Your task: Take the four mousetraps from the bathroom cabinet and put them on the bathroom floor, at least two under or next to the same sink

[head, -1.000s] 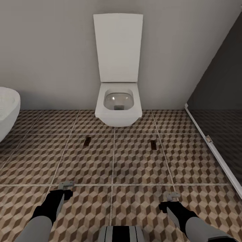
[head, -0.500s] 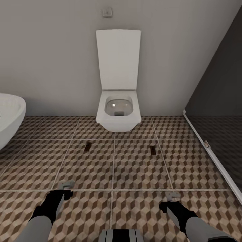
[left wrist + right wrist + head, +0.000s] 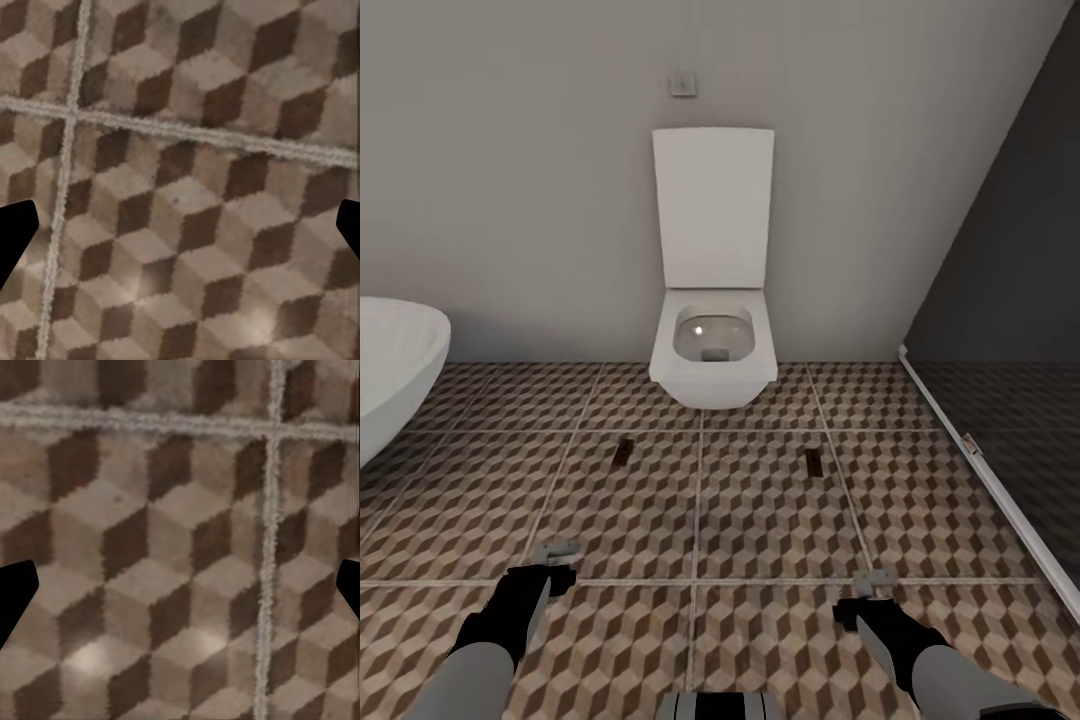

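Though small and blurred, two dark flat mousetraps (image 3: 623, 452) (image 3: 814, 460) lie on the brown-and-cream cube-patterned tile floor (image 3: 760, 520), at eleven and one o'clock from me, before the white wall-hung toilet (image 3: 713, 350). I judge them light, stiff, snappy; I'd pinch the board edges. My left claw (image 3: 557, 551) and right claw (image 3: 874, 581) hang spread and empty.

Home bathroom, wall-hung white toilet (image 3: 712, 345) (lid up), white bathtub (image 3: 390, 365) rim, cube-patterned bathroom floor (image 3: 760, 520)
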You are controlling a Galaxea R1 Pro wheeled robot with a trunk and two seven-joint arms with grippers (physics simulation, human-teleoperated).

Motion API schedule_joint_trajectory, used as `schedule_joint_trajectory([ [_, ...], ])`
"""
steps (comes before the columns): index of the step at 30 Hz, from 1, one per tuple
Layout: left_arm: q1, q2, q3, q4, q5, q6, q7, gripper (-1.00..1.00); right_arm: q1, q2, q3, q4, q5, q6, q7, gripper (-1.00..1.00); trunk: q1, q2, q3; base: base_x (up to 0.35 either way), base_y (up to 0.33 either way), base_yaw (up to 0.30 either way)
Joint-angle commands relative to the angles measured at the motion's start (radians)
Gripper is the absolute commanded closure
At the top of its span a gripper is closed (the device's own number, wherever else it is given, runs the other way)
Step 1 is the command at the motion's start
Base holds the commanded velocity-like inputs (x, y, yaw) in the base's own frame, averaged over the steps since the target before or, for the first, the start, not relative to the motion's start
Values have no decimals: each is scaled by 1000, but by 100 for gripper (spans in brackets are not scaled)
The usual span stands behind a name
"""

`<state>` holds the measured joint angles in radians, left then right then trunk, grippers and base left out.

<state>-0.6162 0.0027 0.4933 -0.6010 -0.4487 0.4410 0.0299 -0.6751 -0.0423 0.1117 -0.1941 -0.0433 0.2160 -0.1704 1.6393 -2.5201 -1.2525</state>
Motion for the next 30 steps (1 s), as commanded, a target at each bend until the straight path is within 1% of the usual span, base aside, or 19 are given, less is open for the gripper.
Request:
schedule_joint_trajectory([
  [1, 0, 0, 2, -1, -1, 4, 1, -100, 0, -1, 9, -2, -5, 0, -4, -100, -1, 0, 3, 0, 0, 0],
  [6, 0, 0, 2, 1, -1, 4, 1, -100, 0, -1, 9, -2, -6, -31, -4, -100, -3, 1, 23, 0, 0, 0],
  [11, 0, 0, 2, 1, -1, 4, 1, -100, 0, -2, 9, -2, -6, -43, -4, -100, -5, 2, 42, 0, 0, 0],
  [30, 0, 0, 1, 2, -1, 4, 1, -100, 0, -4, 9, -2, -6, -53, -4, -100, -14, 7, 115, 0, 0, 0],
])
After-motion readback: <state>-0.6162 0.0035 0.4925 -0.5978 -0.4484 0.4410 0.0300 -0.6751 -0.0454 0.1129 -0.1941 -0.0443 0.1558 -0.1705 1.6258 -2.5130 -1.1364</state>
